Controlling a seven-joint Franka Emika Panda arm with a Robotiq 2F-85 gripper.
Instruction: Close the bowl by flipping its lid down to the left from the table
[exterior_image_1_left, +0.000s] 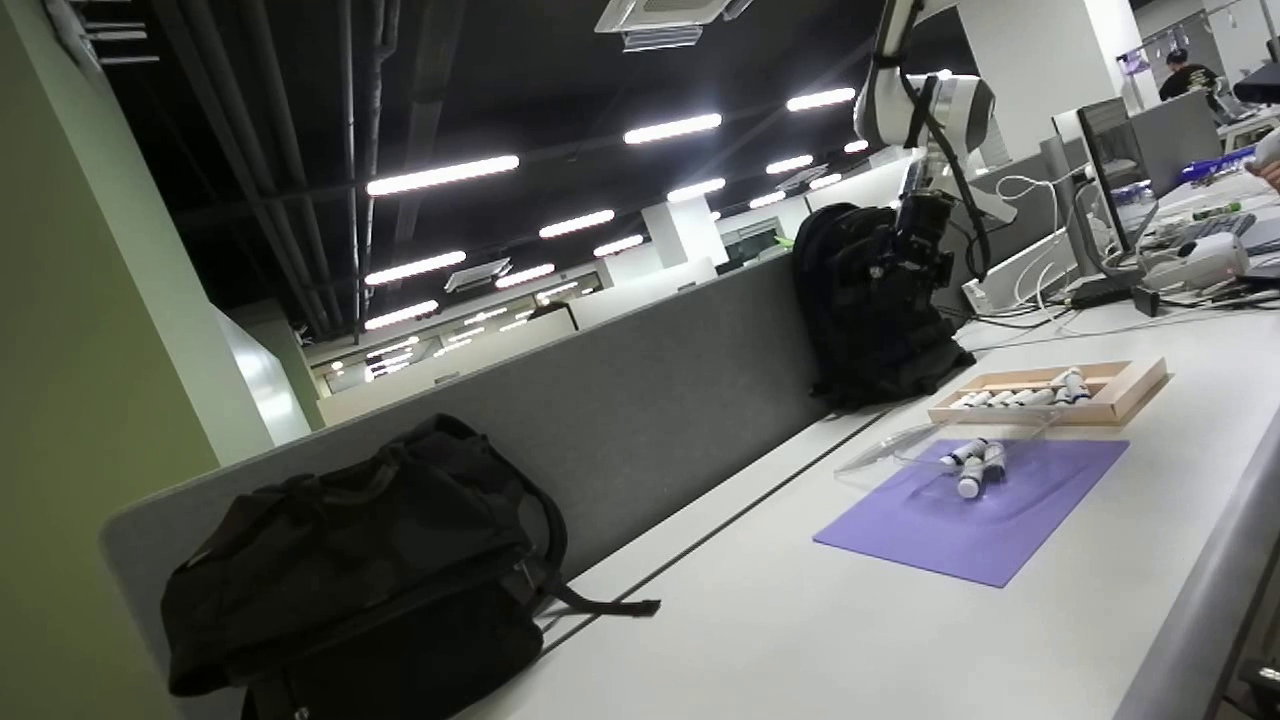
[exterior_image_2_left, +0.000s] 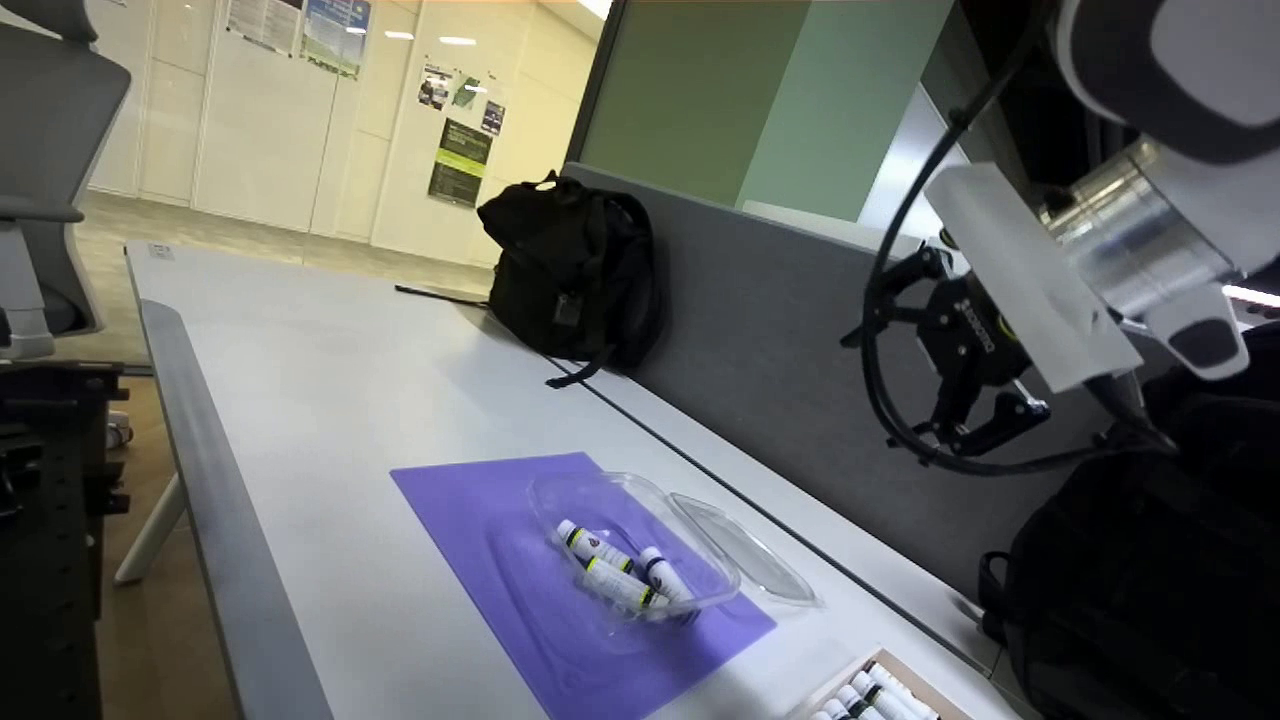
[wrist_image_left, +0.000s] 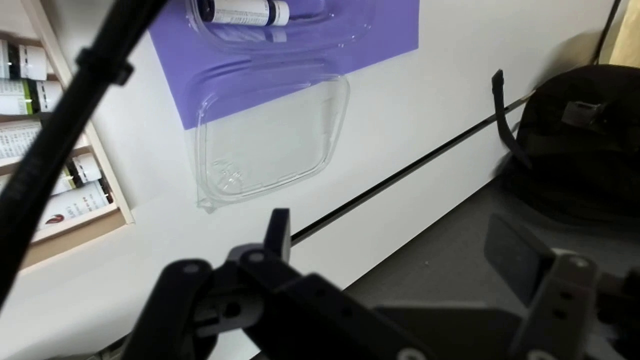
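The bowl is a clear plastic container on a purple mat, with three small white-labelled bottles inside. Its clear lid is open, folded out beside the bowl onto the pale table. In the wrist view the lid adjoins the bowl, which is cut off by the top edge; the lid lies partly over the mat. My gripper is in the air, apart from the lid, on the divider side. In the wrist view its fingers are wide apart with nothing between them.
A wooden box of bottles stands beside the mat. A grey divider runs along the table. A black backpack leans there behind the gripper, another farther along. A cable loops around the gripper.
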